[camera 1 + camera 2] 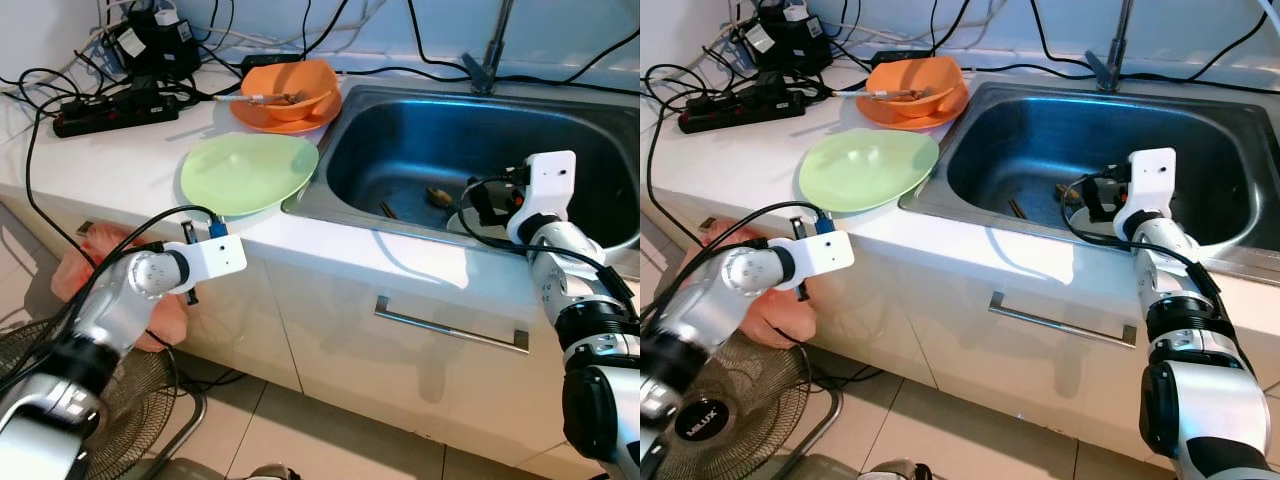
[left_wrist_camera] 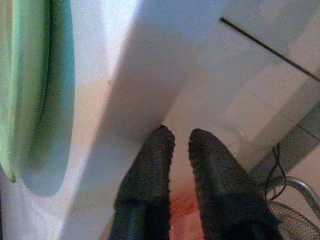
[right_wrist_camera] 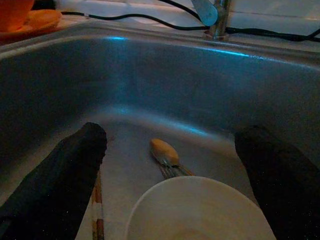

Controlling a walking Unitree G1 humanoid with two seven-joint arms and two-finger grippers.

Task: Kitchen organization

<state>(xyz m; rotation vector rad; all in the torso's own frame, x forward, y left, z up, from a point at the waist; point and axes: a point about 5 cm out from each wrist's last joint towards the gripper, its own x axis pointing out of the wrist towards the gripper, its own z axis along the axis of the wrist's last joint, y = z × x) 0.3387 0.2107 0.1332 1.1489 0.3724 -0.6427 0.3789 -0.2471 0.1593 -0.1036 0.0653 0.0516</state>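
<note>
- Step in hand, as I judge it: clearing the sink (image 1: 560, 130). The right pincer (image 3: 172, 165), fingers wide apart, hangs above a white bowl (image 3: 200, 212) on the sink floor.
- Next it must lower and straddle the bowl's rim.
- The left pincer (image 2: 180, 150), nearly together and empty, sits low against the bench (image 1: 120, 160) front, below the green plate (image 1: 248, 172).

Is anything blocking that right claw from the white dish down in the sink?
Nothing visible. The right gripper hangs open inside the sink, its fingers on either side of the white dish just below. A spoon lies beyond the dish.
</note>
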